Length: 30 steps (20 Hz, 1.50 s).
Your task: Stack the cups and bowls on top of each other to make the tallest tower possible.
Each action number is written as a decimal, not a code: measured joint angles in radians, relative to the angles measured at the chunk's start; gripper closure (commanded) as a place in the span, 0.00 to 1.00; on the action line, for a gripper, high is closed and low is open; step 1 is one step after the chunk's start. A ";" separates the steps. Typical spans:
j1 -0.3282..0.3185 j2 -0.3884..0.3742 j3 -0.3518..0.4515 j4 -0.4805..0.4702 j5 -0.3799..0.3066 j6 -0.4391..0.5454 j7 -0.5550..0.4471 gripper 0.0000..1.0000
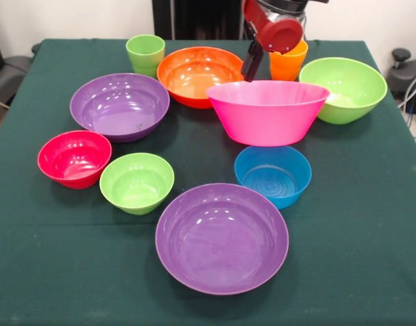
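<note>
Eight bowls and two cups sit separately on the green table cloth (371, 224); none is nested or stacked. The pink bowl (267, 112), the biggest, stands upright a little right of the table's middle. Just behind it to the left is the large orange bowl (196, 75), whose rim is partly overlapped in this view by the pink one. The light green cup (145, 54) stands upright at the far left of the back row, just beside the orange bowl. The orange cup (288, 64) stands upright behind the pink bowl, partly hidden by the arm (276, 30). The large lime green bowl (344, 88) is at the far right, just beside the pink bowl's right rim. One purple bowl (119, 105) lies left of centre, near the orange bowl; the second purple bowl (221, 238) is nearest the camera, centred. The red bowl (74, 158) and the small lime green bowl (136, 182) sit side by side at the left, touching or nearly so. The blue bowl (272, 175) sits between the pink bowl and the near purple bowl, close to both. The gripper (251, 64) hangs from the red and black arm above the pink bowl's back rim, between the orange bowl and the orange cup. Only one dark finger shows clearly; I cannot tell whether the fingers are spread or closed, and nothing visible is held.
</note>
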 measured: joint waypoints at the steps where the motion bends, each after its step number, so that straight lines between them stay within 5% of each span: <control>1: 0.001 0.001 -0.002 -0.003 0.002 0.004 0.000 0.00; 30: 0.104 0.111 -0.044 -0.061 0.138 0.009 0.017 0.00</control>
